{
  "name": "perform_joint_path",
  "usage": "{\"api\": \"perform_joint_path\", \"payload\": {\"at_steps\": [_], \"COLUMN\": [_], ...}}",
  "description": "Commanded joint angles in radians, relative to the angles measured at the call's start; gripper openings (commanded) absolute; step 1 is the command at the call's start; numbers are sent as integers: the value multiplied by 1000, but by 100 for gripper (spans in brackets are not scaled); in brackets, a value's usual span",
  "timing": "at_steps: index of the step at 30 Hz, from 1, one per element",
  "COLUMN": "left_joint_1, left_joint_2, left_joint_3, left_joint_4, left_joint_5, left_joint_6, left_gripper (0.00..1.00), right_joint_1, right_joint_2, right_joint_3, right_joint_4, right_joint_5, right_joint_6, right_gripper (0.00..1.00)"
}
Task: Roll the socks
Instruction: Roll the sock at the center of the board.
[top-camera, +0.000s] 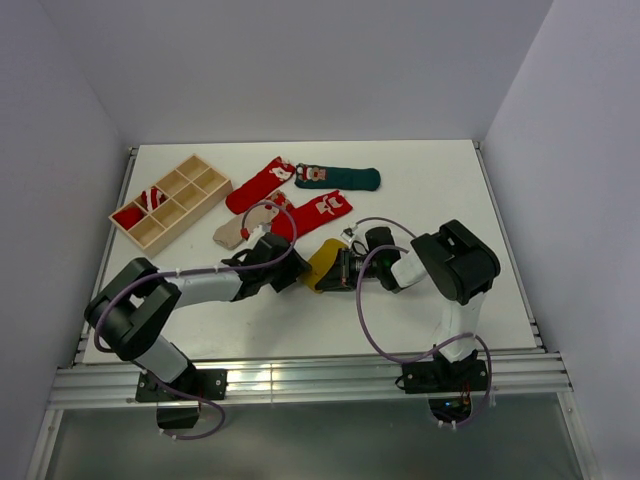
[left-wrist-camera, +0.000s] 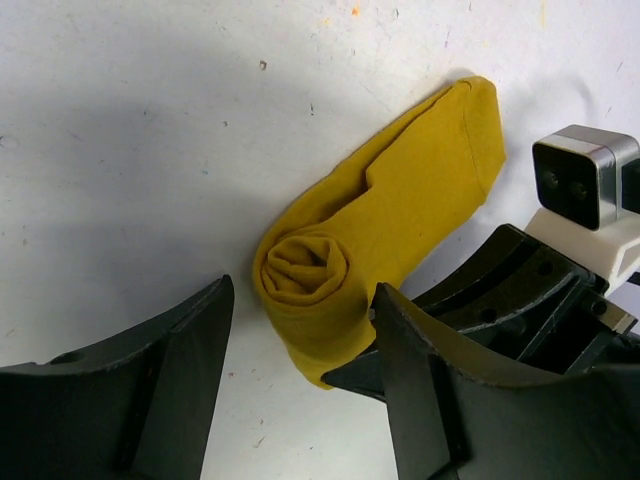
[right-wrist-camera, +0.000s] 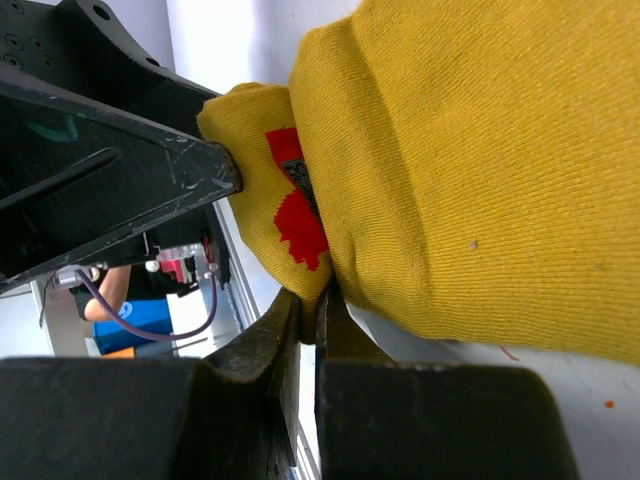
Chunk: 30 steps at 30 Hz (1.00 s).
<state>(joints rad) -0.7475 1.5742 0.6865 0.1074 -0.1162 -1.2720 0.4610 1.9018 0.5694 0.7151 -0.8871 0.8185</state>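
Left wrist view: mustard sock (left-wrist-camera: 380, 220) half rolled on surface (left-wrist-camera: 150, 150), coil between fingers of left claw (left-wrist-camera: 305, 300), which stands half open, gripping nothing. Right claw (right-wrist-camera: 308, 310) pinched shut on sock edge, probably anchoring it for rolling.

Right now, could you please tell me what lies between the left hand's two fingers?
The rolled-up end of the mustard yellow sock lies between the open fingers of the left hand, seen in the left wrist view.
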Motion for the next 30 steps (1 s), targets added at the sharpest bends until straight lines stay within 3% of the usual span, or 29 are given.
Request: {"api": "perform_joint_path", "payload": {"at_steps": [1, 8, 9, 14, 15, 17, 22, 26, 27, 30], "left_joint_1": [-6, -6, -7, -9, -9, -10, -15, -15, -13, -13], "left_joint_2": [18, 63, 66, 67, 69, 69, 81, 106, 110, 133], "left_joint_3": [15, 30, 31, 68, 77, 108, 174, 223, 231, 260], "left_joint_4": [14, -63, -80, -149, -166, -208, -296, -386, -396, -431], "left_joint_5": [-2, 4, 3, -14, -17, -23, -34, -25, -23, -11], "left_joint_6": [-20, -52, -53, -20, -14, 14, 69, 118, 126, 148], "left_gripper": [63, 49, 40, 18, 7, 0, 0, 0, 0, 0], "right_joint_1": [-4, -5, -5, -4, -2, 1, 39, 120, 146, 270], "right_joint_2": [29, 33, 26, -26, -41, -101, -277, -467, -493, -570], "right_joint_3": [9, 12, 12, 4, 4, -2, -14, -13, -13, -8], "right_joint_4": [-66, -66, -69, -140, -157, -212, -369, -473, -485, -496], "right_joint_5": [20, 30, 36, 82, 94, 141, 318, 574, 700, 856], "right_joint_6": [-7, 4, -4, -57, -74, -125, -267, -383, -427, -513], "right_gripper": [0, 0, 0, 0, 2, 16, 41, 48, 48, 50]}}
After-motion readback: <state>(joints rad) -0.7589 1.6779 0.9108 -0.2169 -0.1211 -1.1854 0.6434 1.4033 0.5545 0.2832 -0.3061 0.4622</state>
